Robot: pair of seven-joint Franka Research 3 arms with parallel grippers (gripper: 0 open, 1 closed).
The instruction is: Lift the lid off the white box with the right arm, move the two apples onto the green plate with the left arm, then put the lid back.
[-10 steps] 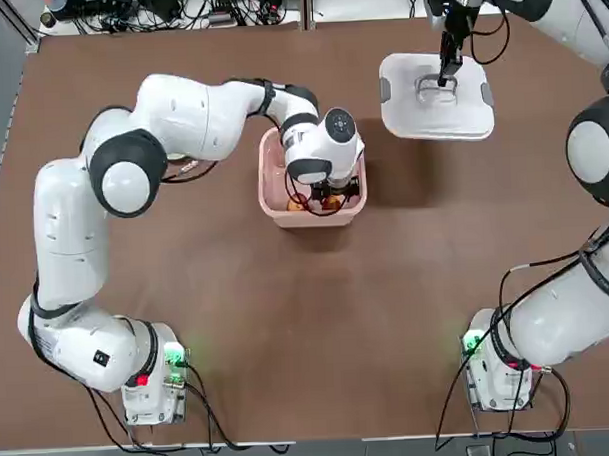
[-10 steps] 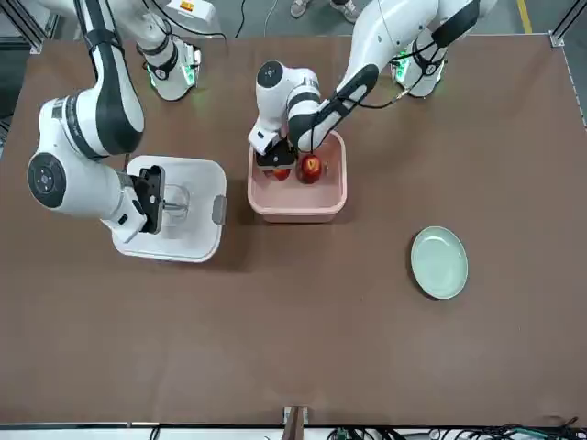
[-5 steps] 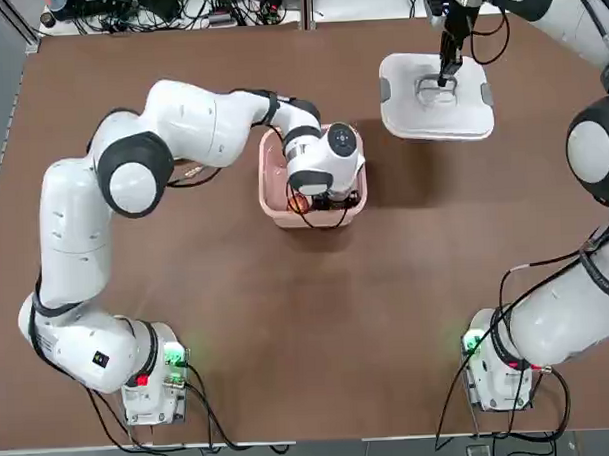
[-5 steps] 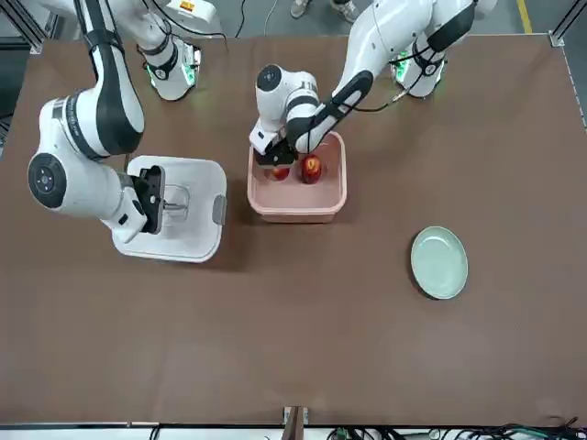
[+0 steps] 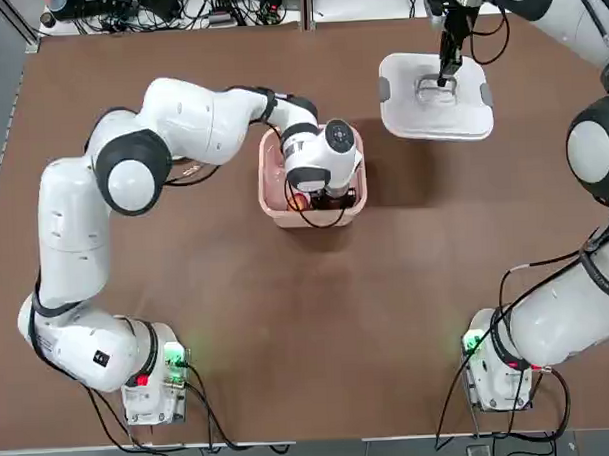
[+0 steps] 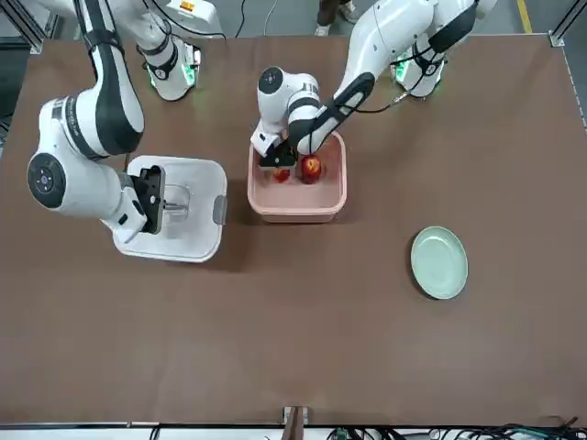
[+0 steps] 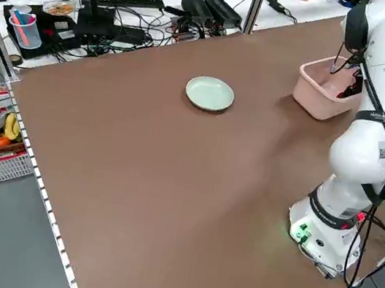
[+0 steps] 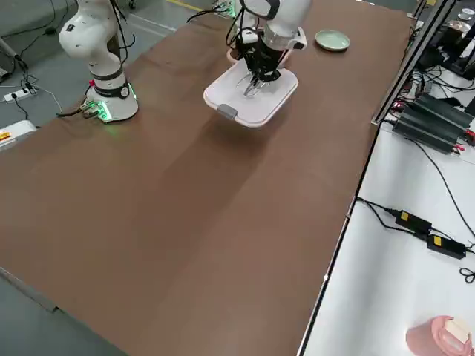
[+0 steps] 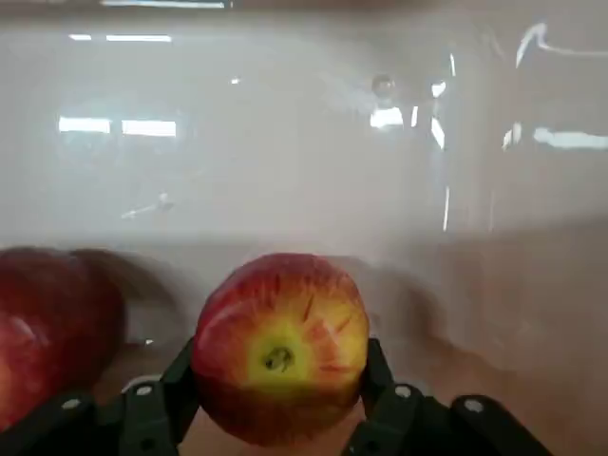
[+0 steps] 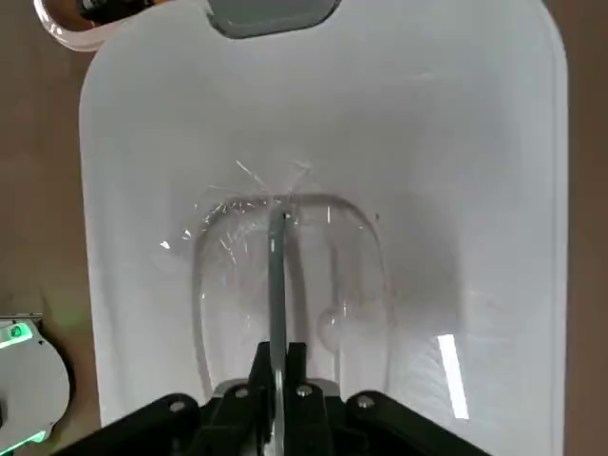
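A: Where is the left gripper (image 9: 277,404) with respect to the white box (image 5: 274,201)?

B: Down inside it. The left arm (image 5: 196,117) reaches over the box's rim, and the wrist view shows both fingers (image 9: 157,408) pressed against the sides of one apple (image 9: 280,347), so the gripper is clamped on that fruit. The apple sits low in the box, its yellow patch facing the camera.

A: And the second apple (image 9: 47,328)?

B: Just beside the gripped one, also inside the box, close to the box's wall. In the front view both show as red spots in the box, one (image 6: 312,167) clear of the gripper and the other (image 6: 281,174) partly under it.

A: Where is the lid (image 5: 435,95)?

B: Off the box, held up above the table (image 5: 318,318) by the right gripper on the side of the box where the right arm (image 5: 583,178) works, well apart from the box. A grey clip (image 6: 218,210) on its edge faces the box.

A: Is the right gripper (image 10: 274,366) doing anything?

B: It stands over the lid's middle, fingers drawn tight together on the thin upright handle (image 10: 275,275).

A: And the green plate (image 6: 439,262)?

B: On the table on the other side of the box from the lid, well apart from the box, with nothing on it.
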